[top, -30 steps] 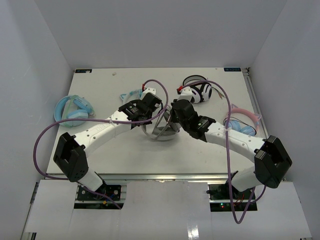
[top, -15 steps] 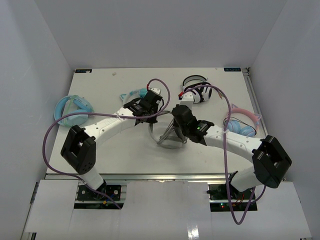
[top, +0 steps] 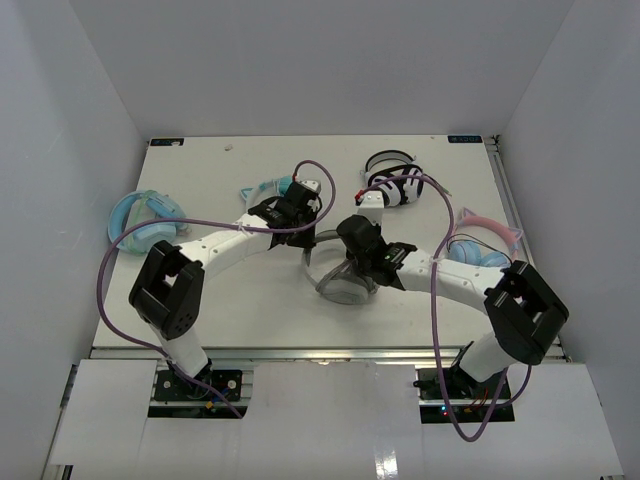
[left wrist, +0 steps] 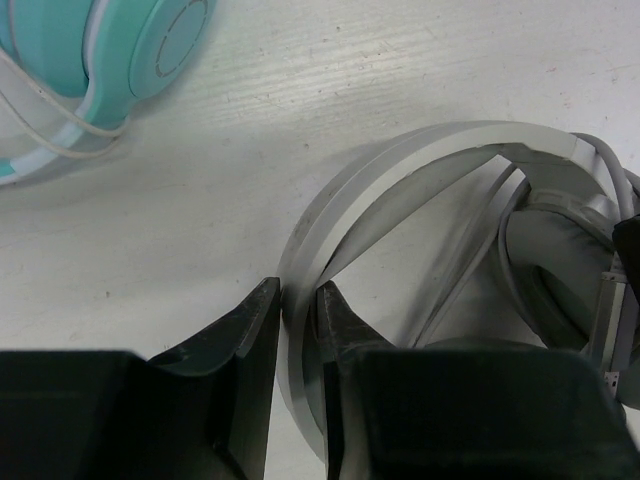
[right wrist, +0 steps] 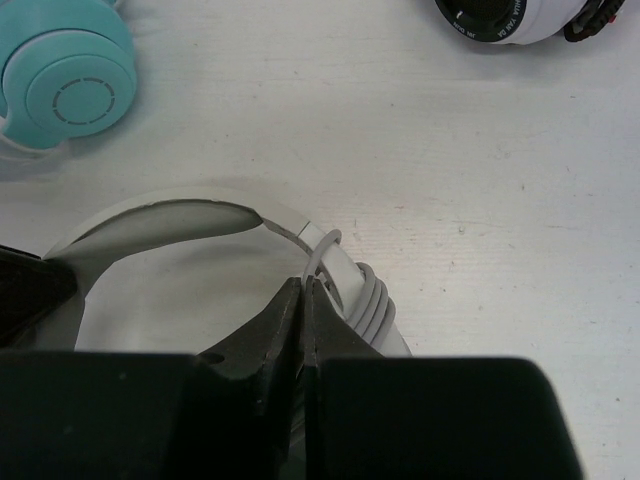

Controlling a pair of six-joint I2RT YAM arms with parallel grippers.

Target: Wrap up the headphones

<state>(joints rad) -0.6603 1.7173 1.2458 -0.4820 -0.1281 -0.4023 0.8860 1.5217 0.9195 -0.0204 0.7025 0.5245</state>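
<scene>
Resting mid-table point(top: 215, 175), between both arms: headphones point(top: 342, 286). Clamped at headband point(left wrist: 420, 150) by left gripper point(left wrist: 298, 300), likely as an anchor. Pinched tight in right gripper point(right wrist: 303, 290): cable point(right wrist: 372, 305), beside coils round the band, probably keeping tension for winding.

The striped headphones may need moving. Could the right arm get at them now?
Not right away, probably: the right gripper is shut on the cable of the grey headphones. Otherwise the table up to the striped headphones looks bare, and they lie close.
</scene>
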